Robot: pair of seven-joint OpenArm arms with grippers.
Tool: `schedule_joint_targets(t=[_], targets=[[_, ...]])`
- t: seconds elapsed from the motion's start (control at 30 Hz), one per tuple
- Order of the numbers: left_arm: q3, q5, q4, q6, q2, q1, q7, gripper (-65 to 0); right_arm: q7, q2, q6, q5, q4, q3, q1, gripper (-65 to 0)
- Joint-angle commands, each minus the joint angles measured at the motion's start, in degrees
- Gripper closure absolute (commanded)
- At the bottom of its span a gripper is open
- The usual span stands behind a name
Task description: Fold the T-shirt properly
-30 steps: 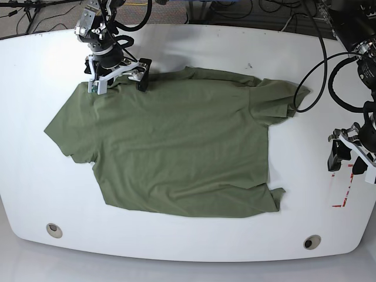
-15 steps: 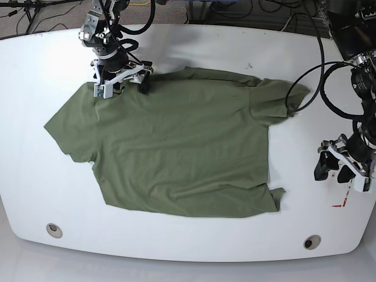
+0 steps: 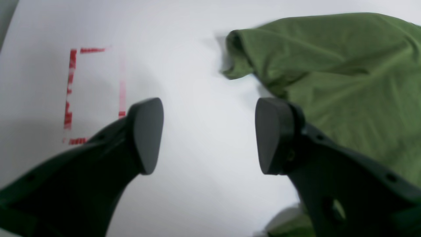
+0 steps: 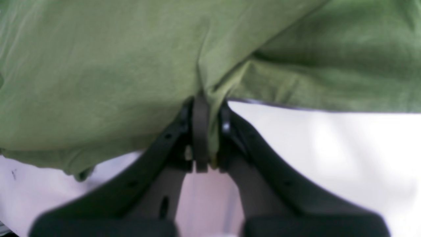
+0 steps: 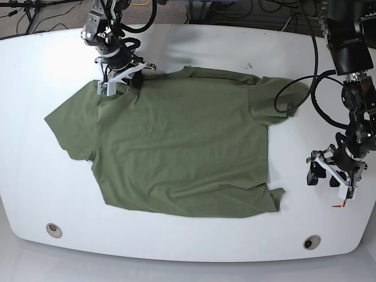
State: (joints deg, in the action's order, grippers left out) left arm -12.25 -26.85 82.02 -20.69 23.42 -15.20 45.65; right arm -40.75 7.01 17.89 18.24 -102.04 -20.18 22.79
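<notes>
The olive-green T-shirt [image 5: 176, 147] lies spread flat on the white table [image 5: 35, 88], with its hem corner curled at the lower right. My right gripper [image 5: 120, 84] is at the shirt's far left edge, shut on a pinched fold of the cloth. In the right wrist view, the T-shirt [image 4: 115, 65] bunches between the closed fingers of the right gripper [image 4: 206, 131]. My left gripper [image 5: 323, 178] hovers open over bare table, right of the shirt. In the left wrist view, the left gripper [image 3: 210, 135] holds nothing, and the T-shirt [image 3: 345, 65] lies ahead to the right, its curled corner nearest.
Red tape marks [image 3: 70, 95] form a square on the table by the left gripper. Two round holes [image 5: 54, 230] [image 5: 312, 242] sit near the table's front edge. Black cables [image 5: 320, 88] hang over the table's right side.
My right gripper has shut on the shirt's far edge. The left arm has moved left, toward the shirt's lower right corner, still open.
</notes>
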Motion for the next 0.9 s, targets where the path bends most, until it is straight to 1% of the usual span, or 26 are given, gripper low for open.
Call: schedule_joint_targets(t=[0.0, 0.13, 0.3, 0.4, 0.53, 0.67, 0.87], targets=[[0.7, -0.3, -3.9, 0.2, 1.2, -4.1, -2.4, -41.3, -2.0, 0.0, -0.1, -0.9, -1.0, 0.0, 1.3, -0.6], [2.4, -0.3, -10.6, 0.2, 1.3, -8.1, -4.4, -41.3, -2.1, 0.0, 0.0, -0.9, -3.0, 0.1, 3.5, -0.5], [4.6, -0.2, -16.5, 0.2, 1.2, -11.1, -7.8, -41.3, -2.1, -0.3, 0.0, -0.9, -5.8, 0.2, 6.9, -0.5], [7.6, -0.2, -19.4, 0.2, 1.2, -12.7, -9.6, -41.3, -2.1, -2.0, 0.0, -0.8, -7.5, 0.5, 9.2, -0.5], [10.8, -0.2, -21.9, 0.3, 1.2, -14.3, -12.0, -41.3, -2.1, -4.2, 0.0, -0.9, -8.2, 2.8, 11.5, -0.5], [13.0, -0.2, -25.6, 0.3, -0.3, -15.5, -14.8, -41.4, -2.1, -6.3, 0.0, -0.6, -8.5, 4.3, 13.0, -0.5], [14.3, -0.4, -31.3, 0.3, -3.2, -17.6, -16.6, -41.4, -2.1, -7.0, 0.0, -0.9, -8.7, 4.8, 13.7, -0.5]])
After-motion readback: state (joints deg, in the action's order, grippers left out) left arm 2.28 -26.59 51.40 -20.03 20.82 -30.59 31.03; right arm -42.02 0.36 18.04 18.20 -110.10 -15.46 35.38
